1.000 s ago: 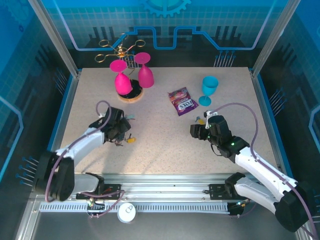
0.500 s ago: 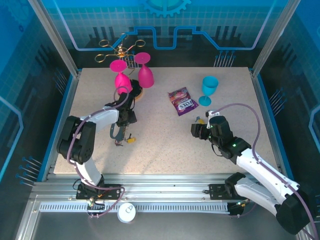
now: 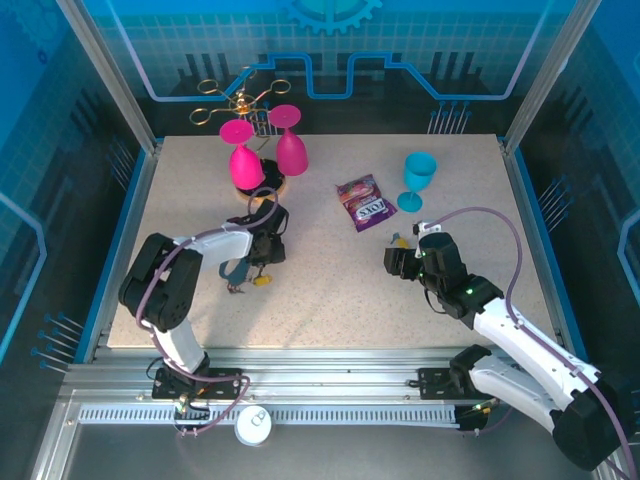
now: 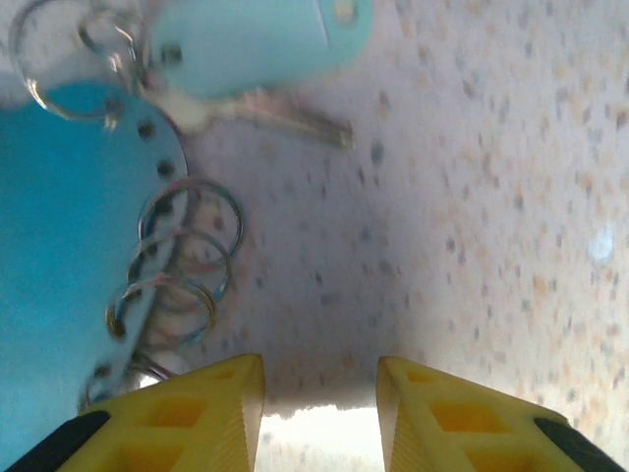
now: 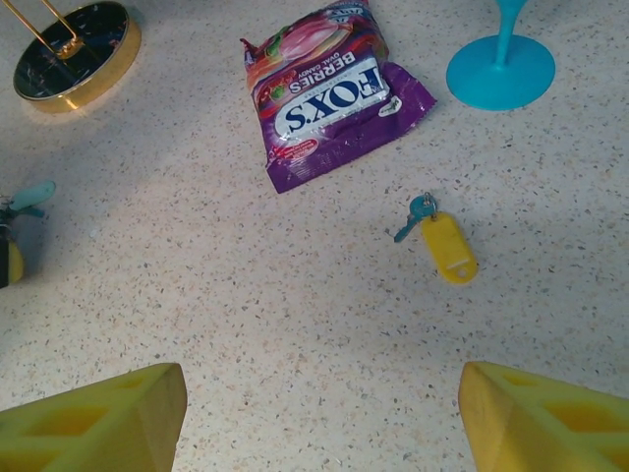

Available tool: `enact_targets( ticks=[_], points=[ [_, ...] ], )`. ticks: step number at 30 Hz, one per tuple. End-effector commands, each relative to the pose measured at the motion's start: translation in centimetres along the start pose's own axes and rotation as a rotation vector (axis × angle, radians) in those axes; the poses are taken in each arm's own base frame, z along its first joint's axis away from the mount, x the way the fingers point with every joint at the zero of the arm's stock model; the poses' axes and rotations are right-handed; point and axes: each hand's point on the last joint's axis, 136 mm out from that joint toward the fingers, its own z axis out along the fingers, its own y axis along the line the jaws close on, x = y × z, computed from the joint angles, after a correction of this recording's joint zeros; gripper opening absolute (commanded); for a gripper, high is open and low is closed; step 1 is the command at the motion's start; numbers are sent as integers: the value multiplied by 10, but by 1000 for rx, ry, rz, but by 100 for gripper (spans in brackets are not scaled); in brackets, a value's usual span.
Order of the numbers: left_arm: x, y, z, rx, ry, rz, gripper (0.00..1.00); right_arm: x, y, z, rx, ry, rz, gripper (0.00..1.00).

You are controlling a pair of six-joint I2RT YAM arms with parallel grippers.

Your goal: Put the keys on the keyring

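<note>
The keyring (image 3: 236,272) lies left of the table's middle; in the left wrist view its strap (image 4: 59,246) looks blue and carries several thin metal rings (image 4: 182,246). A silver key with a pale teal tag (image 4: 256,39) lies beside it, and a yellow-tagged key (image 3: 261,281) lies close by. My left gripper (image 3: 266,240) (image 4: 319,393) hovers just right of the strap, open, with nothing between its fingers. Another key with a yellow tag (image 5: 447,244) (image 3: 398,241) lies on bare table ahead of my right gripper (image 3: 400,262) (image 5: 319,403), which is wide open and holds nothing.
A purple candy packet (image 3: 362,202) (image 5: 334,93) lies at mid-table. The blue goblet (image 3: 418,180) stands behind the right gripper. Two pink goblets (image 3: 247,165) hang on the gold wire rack (image 3: 240,98), whose round base (image 5: 74,39) is at the back left.
The left arm has swung its gripper from left of the keyring down and across to the strap's right side. The right arm has barely moved.
</note>
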Motion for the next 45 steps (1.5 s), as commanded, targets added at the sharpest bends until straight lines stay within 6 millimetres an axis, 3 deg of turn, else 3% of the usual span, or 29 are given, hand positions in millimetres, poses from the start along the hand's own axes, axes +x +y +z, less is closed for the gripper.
enact_targets(
  ticks=[1,6,9,12,15,17,22,25,33,37,40,45],
  points=[
    [9,-3,-24,27,-16,1,36,2,-3,-4,20,-1,-22,74],
    [-5,5,-65,25,-126,-16,50,1,-2,-2,22,-1,-27,74],
    [-19,21,-73,-16,-183,-31,58,2,3,3,3,11,-31,74],
    [-26,37,-61,-24,-139,-73,62,5,6,7,1,33,-38,74],
    [-35,50,-45,-59,-110,-93,75,6,8,8,1,41,-40,74],
    [-38,52,-35,-57,-92,-98,75,5,9,8,-4,35,-36,74],
    [-36,39,-12,-9,-20,-85,75,5,9,6,-7,26,-40,74],
    [-28,28,-5,23,11,-68,70,5,7,5,-2,19,-44,75],
    [8,3,2,41,78,14,63,6,4,4,6,8,-55,75],
    [26,-17,-10,81,82,53,63,8,4,5,8,15,-70,75],
    [29,-31,-29,144,45,60,65,11,10,7,-30,32,-113,75],
    [0,-21,-85,205,-153,-32,69,17,55,13,-227,72,-295,71]
  ],
)
